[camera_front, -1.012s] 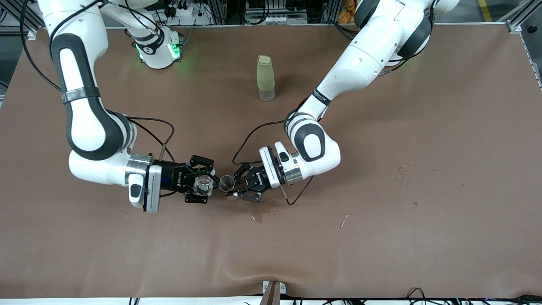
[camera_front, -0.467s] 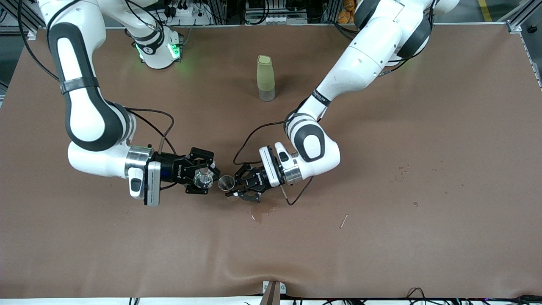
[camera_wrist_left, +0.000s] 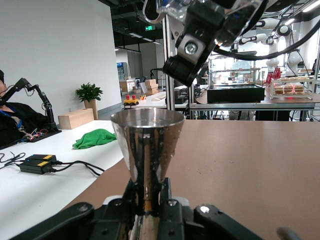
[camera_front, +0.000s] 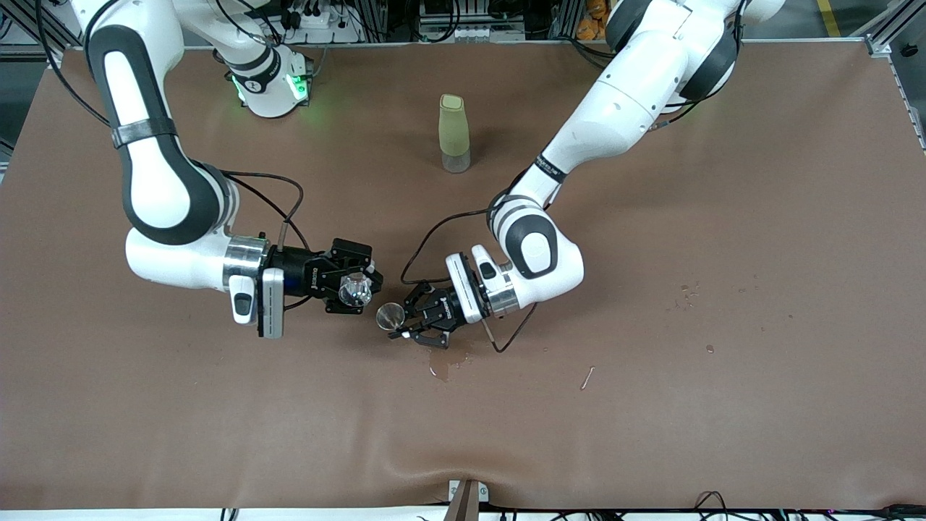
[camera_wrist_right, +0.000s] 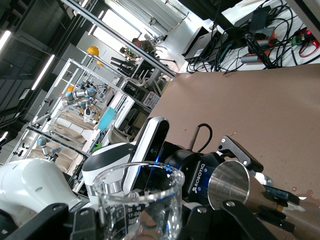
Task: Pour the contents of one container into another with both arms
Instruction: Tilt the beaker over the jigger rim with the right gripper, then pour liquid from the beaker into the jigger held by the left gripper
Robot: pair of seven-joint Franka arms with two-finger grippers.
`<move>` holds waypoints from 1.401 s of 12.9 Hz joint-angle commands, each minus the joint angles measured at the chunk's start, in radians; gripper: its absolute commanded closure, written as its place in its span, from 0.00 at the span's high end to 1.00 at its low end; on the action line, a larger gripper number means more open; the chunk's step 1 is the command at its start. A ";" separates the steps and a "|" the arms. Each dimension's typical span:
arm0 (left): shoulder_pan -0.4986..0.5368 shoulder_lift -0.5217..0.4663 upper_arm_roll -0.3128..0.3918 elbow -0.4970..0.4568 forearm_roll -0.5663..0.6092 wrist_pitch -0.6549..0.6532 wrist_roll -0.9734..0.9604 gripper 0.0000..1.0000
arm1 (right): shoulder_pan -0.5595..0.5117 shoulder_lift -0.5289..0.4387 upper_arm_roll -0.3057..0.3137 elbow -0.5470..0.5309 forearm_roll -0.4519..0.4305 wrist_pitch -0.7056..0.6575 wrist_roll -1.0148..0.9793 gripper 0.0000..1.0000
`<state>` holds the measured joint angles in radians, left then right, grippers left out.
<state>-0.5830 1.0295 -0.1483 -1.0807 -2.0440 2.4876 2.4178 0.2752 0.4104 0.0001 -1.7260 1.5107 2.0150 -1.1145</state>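
meanwhile the right gripper point(camera_front: 359, 290) clamps a beaker point(camera_front: 354, 289) just above the cup point(camera_front: 390, 315) that the left gripper point(camera_front: 405, 323) pinches.

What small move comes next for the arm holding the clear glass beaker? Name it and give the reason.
Probably tip the clear glass beaker a little further toward the shiny metal cup. The right gripper grips the beaker, raised beside and above the cup's rim in the left wrist view. The left gripper holds the cup upright, mouth open, over the brown table, so a steeper tilt should start the pour.
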 commanded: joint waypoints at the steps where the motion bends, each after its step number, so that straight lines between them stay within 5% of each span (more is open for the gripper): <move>1: -0.001 0.008 0.001 0.016 -0.032 -0.006 0.000 0.00 | 0.036 -0.038 -0.012 -0.035 -0.003 0.056 0.038 0.00; 18: -0.011 0.006 0.001 0.011 -0.067 -0.006 0.003 0.00 | 0.052 -0.030 -0.012 -0.024 -0.004 0.054 0.286 0.00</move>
<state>-0.5893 1.0307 -0.1493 -1.0808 -2.0696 2.4876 2.4139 0.3155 0.4082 -0.0005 -1.7266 1.5107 2.0681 -0.8533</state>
